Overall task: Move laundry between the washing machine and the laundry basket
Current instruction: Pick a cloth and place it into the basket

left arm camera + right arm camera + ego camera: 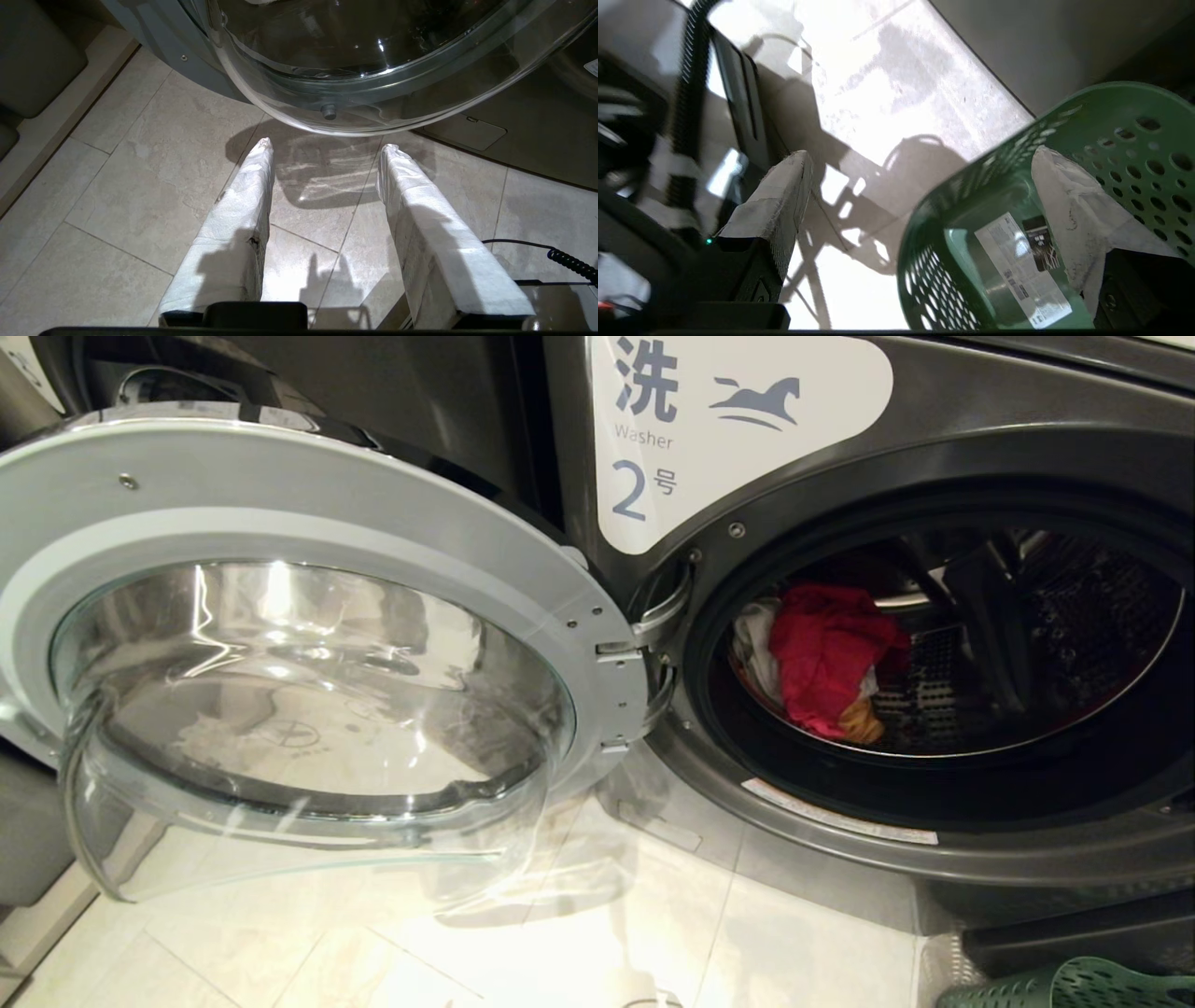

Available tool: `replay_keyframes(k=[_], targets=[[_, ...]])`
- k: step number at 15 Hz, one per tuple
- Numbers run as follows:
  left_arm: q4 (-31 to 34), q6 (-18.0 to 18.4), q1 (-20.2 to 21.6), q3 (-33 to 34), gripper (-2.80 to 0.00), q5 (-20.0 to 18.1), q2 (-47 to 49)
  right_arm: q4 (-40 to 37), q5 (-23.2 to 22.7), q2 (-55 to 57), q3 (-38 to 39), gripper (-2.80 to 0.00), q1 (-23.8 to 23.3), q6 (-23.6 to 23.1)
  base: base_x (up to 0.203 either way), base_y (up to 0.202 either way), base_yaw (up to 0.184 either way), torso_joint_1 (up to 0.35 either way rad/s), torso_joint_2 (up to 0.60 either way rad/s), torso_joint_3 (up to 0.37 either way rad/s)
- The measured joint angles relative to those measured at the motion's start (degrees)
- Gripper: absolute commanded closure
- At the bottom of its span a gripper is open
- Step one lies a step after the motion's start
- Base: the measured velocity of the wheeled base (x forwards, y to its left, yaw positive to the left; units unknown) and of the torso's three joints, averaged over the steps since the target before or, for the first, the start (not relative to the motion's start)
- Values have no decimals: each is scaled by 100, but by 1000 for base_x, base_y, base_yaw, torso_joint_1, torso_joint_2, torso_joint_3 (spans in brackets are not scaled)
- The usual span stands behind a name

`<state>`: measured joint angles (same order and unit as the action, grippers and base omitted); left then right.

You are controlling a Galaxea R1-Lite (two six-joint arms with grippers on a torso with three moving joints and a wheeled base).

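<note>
Laundry (826,658) is lying in a heap inside the drum of the washing machine (934,448), the red garment on top, a white piece tucked behind it and a small yellow-orange piece showing at its lower edge; none of it is sitting between the fingers of either pincer, and both pincers are hanging well apart from the heap, outside the drum. The round glass door (308,653) is standing wide open beside the opening, so access is already made. The laundry basket (1017,242) is standing on the tiled floor (560,933) low by the machine, and in the right wrist view its inside is showing only a white label on the green bottom, no cloth that I can see. The right pincer (924,200) is hovering right over the basket rim, its padded fingers spread wide with one of them reaching inside the basket, gripping nothing. The left pincer (327,149) is hanging low just beneath the bulge of the open door, pointing nearly level; a gap is showing between its wrapped fingers, yet it is standing partly closed and carrying nothing. Judging from this, if the clothes are meant for the basket, the moving of garments is yet to begin: reaching into the drum, gripping each piece and dropping it in the basket are all remaining.
</note>
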<state>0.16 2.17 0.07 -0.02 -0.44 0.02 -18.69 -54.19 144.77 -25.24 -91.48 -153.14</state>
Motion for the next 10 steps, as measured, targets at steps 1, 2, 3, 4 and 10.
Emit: replay_keyframes(k=[1,2,3,4,10], targets=[[2,-2,0,0,0,0,0,-226,2,-276,165,-280,-25,11,0,0,0,0,0,0],[2,-2,0,0,0,0,0,-382,5,-599,370,-280,-44,32,0,0,0,0,0,0],[2,-2,-5,0,0,0,0,-511,-7,-897,597,-280,-56,60,0,0,0,0,0,0],[0,0,-2,0,0,-2,0,-685,-9,-1243,871,-280,-55,71,0,0,0,0,0,0],[2,0,0,0,0,0,0,-249,94,-2750,1432,-280,318,-56,0,0,0,0,0,0]])
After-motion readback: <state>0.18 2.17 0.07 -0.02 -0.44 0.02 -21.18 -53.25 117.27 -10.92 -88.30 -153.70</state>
